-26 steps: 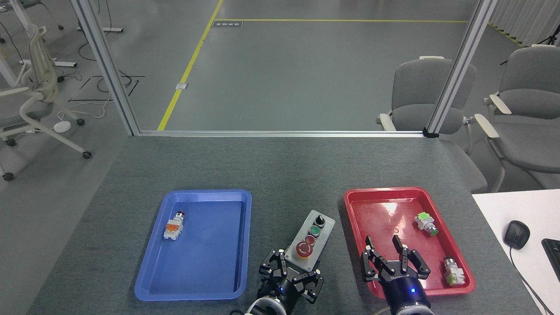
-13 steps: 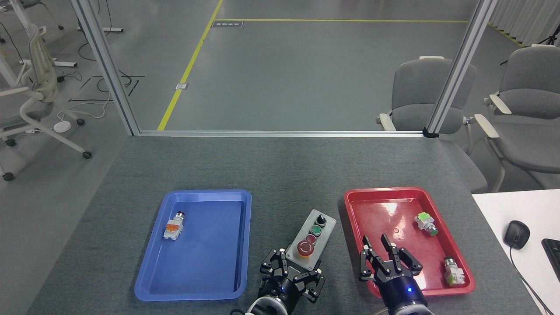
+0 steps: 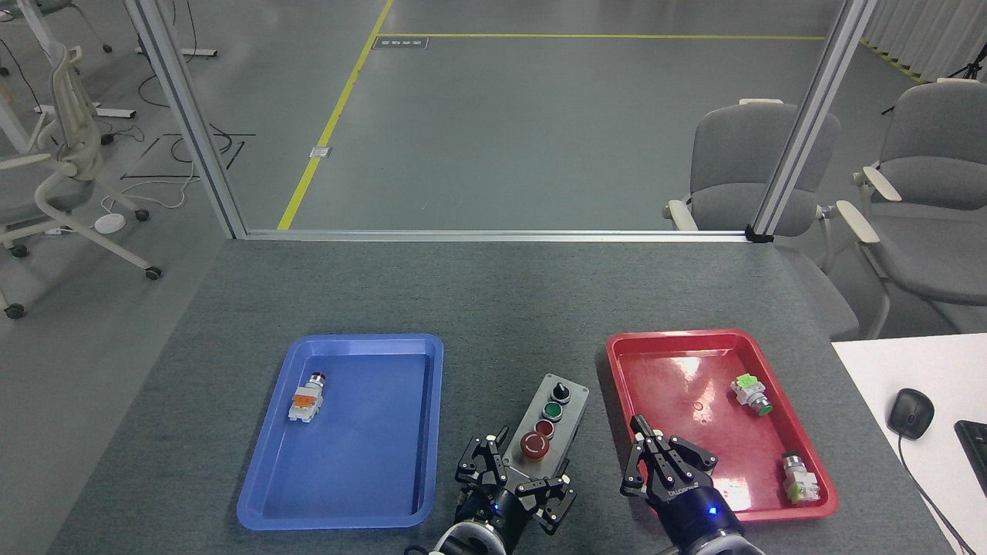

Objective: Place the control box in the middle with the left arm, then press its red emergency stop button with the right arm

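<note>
The control box [image 3: 545,425] sits on the bare grey tabletop [image 3: 493,308] between the blue tray [image 3: 270,493] and the red tray [image 3: 617,362], its long axis running slightly askew toward the far right. The left gripper [image 3: 518,478] is open around the box at its near end, the fingers spread on either side of the narrow edge just below the big red emergency stop button [image 3: 535,445]. Beyond that button, in one row, come a small red button [image 3: 545,428], a green button [image 3: 553,411] and a black knob [image 3: 562,393].

The right gripper [image 3: 646,455] hangs over the near left rim of the red tray, just beside the box, its fingers drawn together into a point and holding nothing.

The placing step looks done: the box is already in the middle, and let go. The press comes next. That calls for the right gripper to cross the short gap leftward and come down squarely on the mushroom head, keeping clear of the small red button next to it and of the left fingers close by.

Loose push-buttons lie in both trays, one in the blue [image 3: 306,400] and two in the red [image 3: 750,393] [image 3: 799,476].
</note>
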You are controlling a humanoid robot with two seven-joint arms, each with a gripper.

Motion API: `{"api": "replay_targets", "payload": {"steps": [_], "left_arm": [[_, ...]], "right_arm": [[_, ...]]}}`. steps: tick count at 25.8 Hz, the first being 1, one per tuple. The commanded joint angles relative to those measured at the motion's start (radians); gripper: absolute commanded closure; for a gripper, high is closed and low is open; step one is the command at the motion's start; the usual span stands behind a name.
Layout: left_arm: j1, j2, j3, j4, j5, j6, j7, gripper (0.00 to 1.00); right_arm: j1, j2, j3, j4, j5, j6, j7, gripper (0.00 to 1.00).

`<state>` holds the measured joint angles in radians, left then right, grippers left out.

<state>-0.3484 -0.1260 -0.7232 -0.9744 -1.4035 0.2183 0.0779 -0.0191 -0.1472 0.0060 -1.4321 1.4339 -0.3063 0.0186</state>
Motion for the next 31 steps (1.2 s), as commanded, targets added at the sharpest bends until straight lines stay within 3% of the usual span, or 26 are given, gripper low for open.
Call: {"api": "replay_targets", "payload": {"steps": [1, 9, 15, 20, 24, 31], "left_arm": [[0.038, 0.019, 0.004, -0.058, 0.000, -0.007, -0.001, 0.01], [0.126, 0.175, 0.053, -0.230, 0.037, -0.076, -0.003, 0.01], [0.212, 0.264, 0.197, -0.359, 0.054, -0.186, -0.003, 0.01], [0.281, 0.282, 0.442, -0.477, 0.054, -0.307, -0.007, 0.01], [0.284, 0.273, 0.610, -0.509, 0.060, -0.324, -0.007, 0.01], [0.284, 0.273, 0.746, -0.501, 0.176, -0.318, 0.005, 0.01]], "right_arm": [[0.001, 0.001, 0.003, -0.007, 0.000, -0.051, 0.000, 1.00], [-0.007, 0.020, 0.061, -0.007, 0.002, -0.079, 0.003, 1.00], [-0.009, 0.029, 0.103, -0.007, 0.003, -0.083, 0.003, 1.00], [-0.035, 0.047, 0.118, -0.004, 0.005, -0.073, 0.006, 1.00], [-0.061, 0.060, 0.150, 0.012, 0.007, -0.057, 0.026, 1.00], [-0.101, 0.093, 0.247, 0.073, 0.039, 0.032, 0.026, 1.00]]}}
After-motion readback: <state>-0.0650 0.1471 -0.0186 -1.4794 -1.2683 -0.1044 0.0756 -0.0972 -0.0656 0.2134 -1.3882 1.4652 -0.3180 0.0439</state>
